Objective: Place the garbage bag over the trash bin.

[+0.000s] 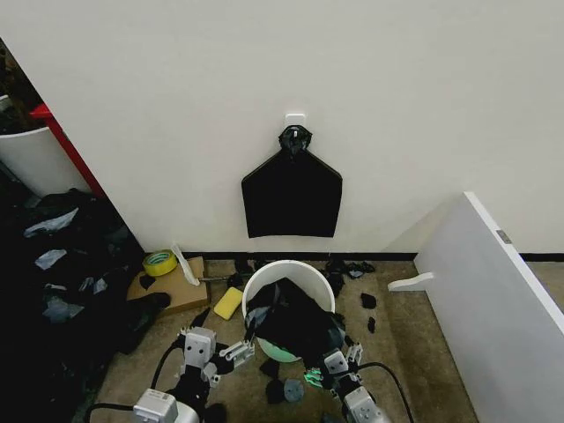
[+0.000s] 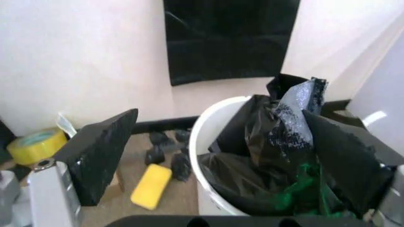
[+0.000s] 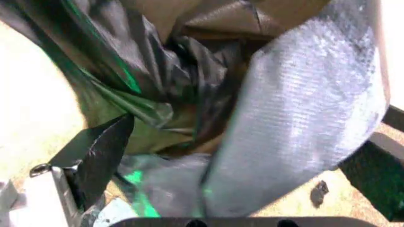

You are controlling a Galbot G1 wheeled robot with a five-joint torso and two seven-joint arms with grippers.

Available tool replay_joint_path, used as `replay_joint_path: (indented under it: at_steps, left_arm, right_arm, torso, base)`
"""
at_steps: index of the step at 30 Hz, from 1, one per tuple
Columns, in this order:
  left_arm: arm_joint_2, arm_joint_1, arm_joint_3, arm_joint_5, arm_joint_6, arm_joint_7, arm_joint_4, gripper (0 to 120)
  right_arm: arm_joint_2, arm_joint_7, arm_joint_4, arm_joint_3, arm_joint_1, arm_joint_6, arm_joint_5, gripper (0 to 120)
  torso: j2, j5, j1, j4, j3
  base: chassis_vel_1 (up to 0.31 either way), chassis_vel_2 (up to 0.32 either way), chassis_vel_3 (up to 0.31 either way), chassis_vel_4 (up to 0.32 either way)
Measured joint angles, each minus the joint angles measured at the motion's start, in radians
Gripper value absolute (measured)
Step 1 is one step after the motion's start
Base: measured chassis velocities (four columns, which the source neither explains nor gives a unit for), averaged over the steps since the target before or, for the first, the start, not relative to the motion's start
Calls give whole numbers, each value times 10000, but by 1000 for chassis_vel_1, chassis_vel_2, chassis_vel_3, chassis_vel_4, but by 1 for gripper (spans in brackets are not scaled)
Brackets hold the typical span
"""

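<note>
The trash bin [image 1: 291, 267] is a round cream-white bucket standing on the floor by the wall. A black garbage bag [image 1: 295, 322] lies crumpled inside it, bunched up above the rim on the near side. My left gripper [image 1: 234, 351] hovers at the bin's near left, open. In the left wrist view the gripper [image 2: 221, 117] faces the bin's rim [image 2: 200, 137], and the bag [image 2: 284, 142] rises in a peak. My right gripper [image 1: 339, 359] is at the near right rim. There the gripper [image 3: 240, 142] is open, with shiny bag film [image 3: 303, 104] lying between its fingers.
Another black bag [image 1: 292, 189] hangs from a hook on the wall behind. A yellow tape roll [image 1: 159, 262], cardboard [image 1: 172, 289] and a yellow sponge [image 1: 228, 303] lie left of the bin. A white panel [image 1: 493, 300] leans at the right. Dark bags [image 1: 53, 264] pile up at the left.
</note>
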Motion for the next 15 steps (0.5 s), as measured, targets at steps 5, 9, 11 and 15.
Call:
replay_joint_path:
  at_steps: [5, 9, 11, 15]
  left_arm:
    - [-14, -19, -91, 104, -157, 15, -5, 100]
    - [-44, -86, -48, 54, -671, 286, -5, 100]
    - [-81, -184, -48, -255, -1370, 785, 18, 100]
    - [-168, -368, -148, -863, -2461, 1872, 432, 100]
  right_arm:
    - [15, -9, -62, -16, 5, 2, -5, 100]
    - [39, -17, -114, -18, 23, 5, -9, 100]
    - [57, -21, -179, -19, 42, 13, -10, 100]
    - [77, -23, -257, -19, 89, 31, -10, 100]
  torso:
    - [0, 0, 0, 0, 0]
    - [0, 0, 0, 1, 0]
    - [0, 1, 0, 0, 0]
    - [0, 0, 0, 0, 0]
  base:
    - [0, 0, 0, 0]
    - [0, 0, 0, 0]
    - [0, 0, 0, 0]
    - [0, 0, 0, 0]
